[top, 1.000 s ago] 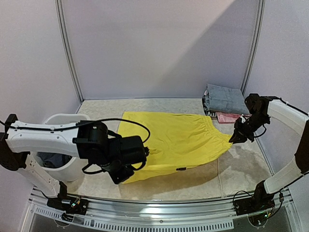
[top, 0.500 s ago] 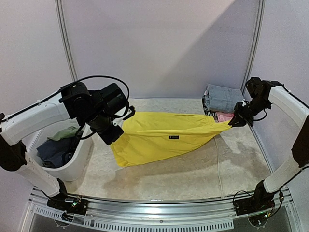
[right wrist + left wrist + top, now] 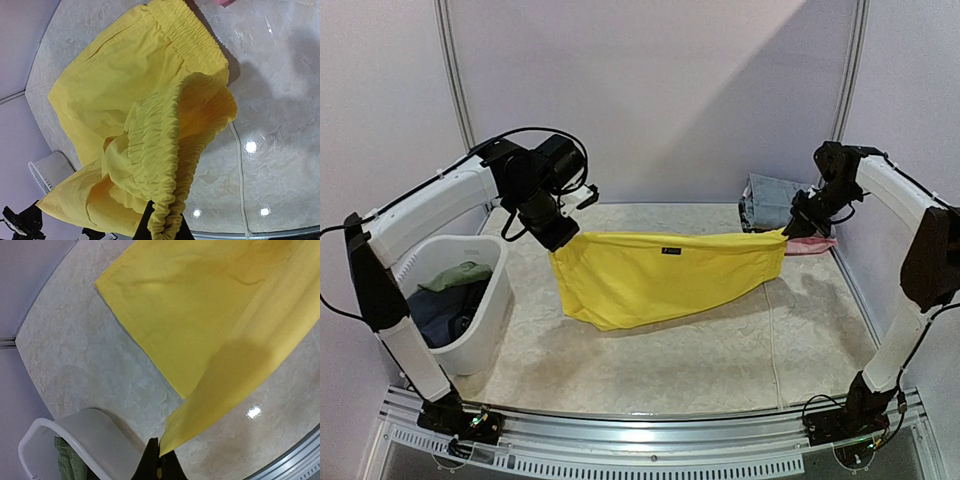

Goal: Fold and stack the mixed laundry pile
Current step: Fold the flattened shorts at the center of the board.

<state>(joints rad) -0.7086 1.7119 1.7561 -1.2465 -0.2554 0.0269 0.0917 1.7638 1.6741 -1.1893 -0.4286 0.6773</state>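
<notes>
Two grips: my left gripper [image 3: 554, 240] and right gripper [image 3: 790, 229] pinch tight on the shorts [image 3: 660, 278], one half still flat below, the other stretched between them, being folded over.

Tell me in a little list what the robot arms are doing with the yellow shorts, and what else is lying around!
shorts: bright yellow elastic-waist shorts, stretched out between the two arms
left gripper: shut on a hem corner of the shorts
right gripper: shut on the gathered waistband
tub: white plastic tub at the left, holding an olive-green item and a dark blue item
far right corner: folded grey garment with a pink piece beside it
</notes>
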